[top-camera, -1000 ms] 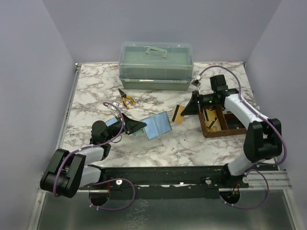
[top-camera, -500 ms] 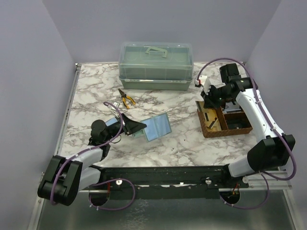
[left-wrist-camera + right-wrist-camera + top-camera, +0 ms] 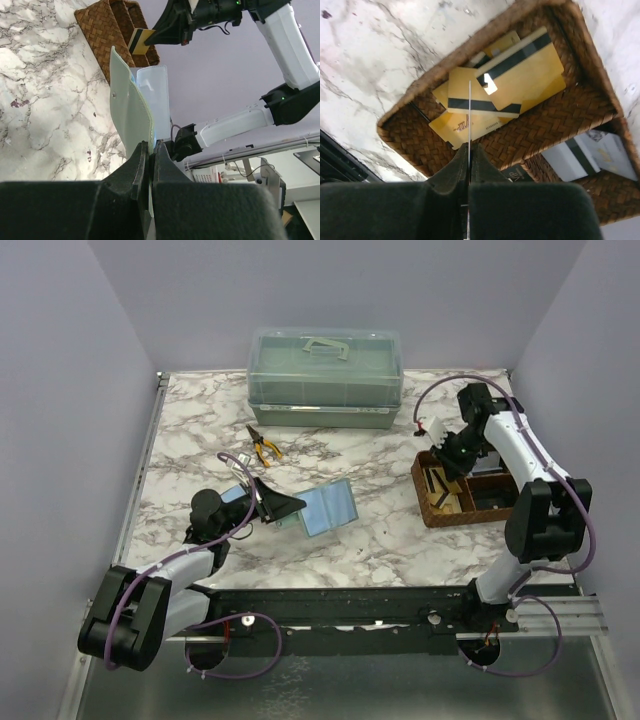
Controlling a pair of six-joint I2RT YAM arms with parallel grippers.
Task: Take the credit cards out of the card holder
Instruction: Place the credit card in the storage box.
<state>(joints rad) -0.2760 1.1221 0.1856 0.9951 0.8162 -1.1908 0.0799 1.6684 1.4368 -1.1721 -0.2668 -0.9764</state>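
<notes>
Left gripper: pinched tight on card holder edge.
Right gripper: clamping 1 gold credit card above basket.
Basket: at holder's 3 o'clock, gold cards inside.

The worktop is smooth, with a marble print. The basket is rough brown woven wicker. Inside it, the credit cards are smooth gold plastic with dark stripes. The card holder looks soft and matt, with a translucent plastic inner sleeve. My left end effector and right end effector are matt black plastic.
</notes>
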